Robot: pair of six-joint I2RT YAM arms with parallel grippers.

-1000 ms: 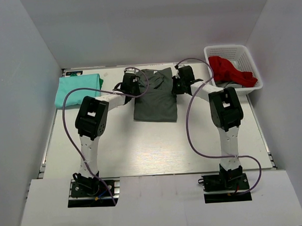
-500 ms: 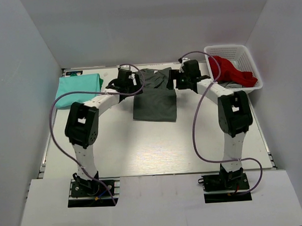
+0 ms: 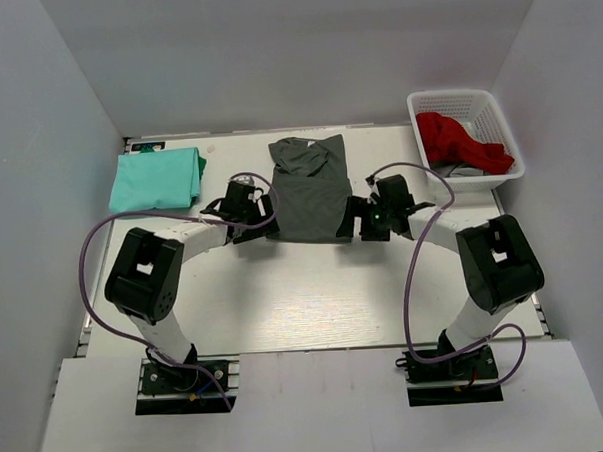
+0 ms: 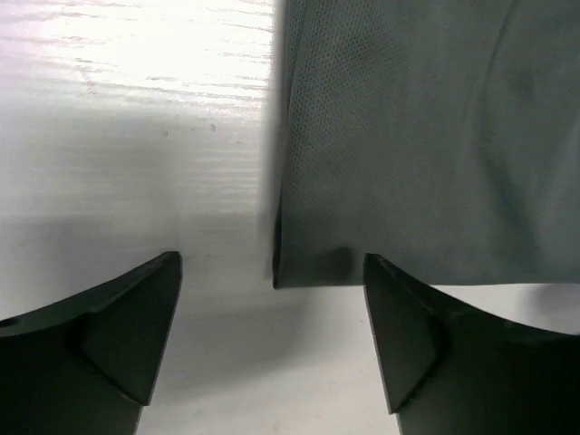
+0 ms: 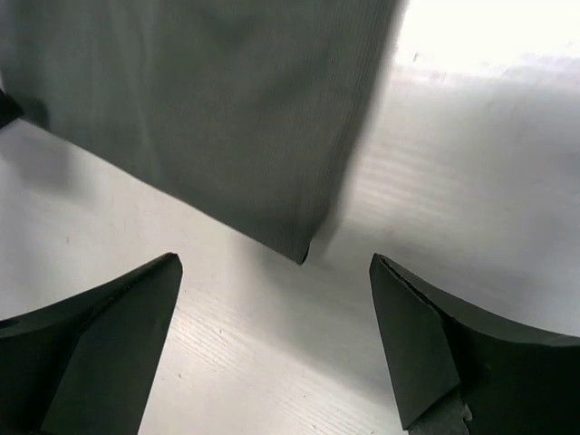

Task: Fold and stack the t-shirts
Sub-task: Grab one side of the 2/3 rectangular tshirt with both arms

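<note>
This is a robotics lab, and what stands before me is a boxed-in test cell. Plain white panels (image 3: 40,197) wall in a pale wood-grain table (image 3: 285,307) on the left, right and far sides. The left arm (image 3: 144,278) and the right arm (image 3: 498,262) are bolted to black base plates (image 3: 218,375) at the near edge, with loose purple cables (image 3: 407,291) looping off them. The laundry sits like test props: a white plastic basket (image 3: 495,122) at the far right with a red cloth (image 3: 458,139) in it, a mint-green t-shirt (image 3: 154,179) folded at the far left, and a charcoal t-shirt (image 3: 308,191) laid flat in the middle.
</note>
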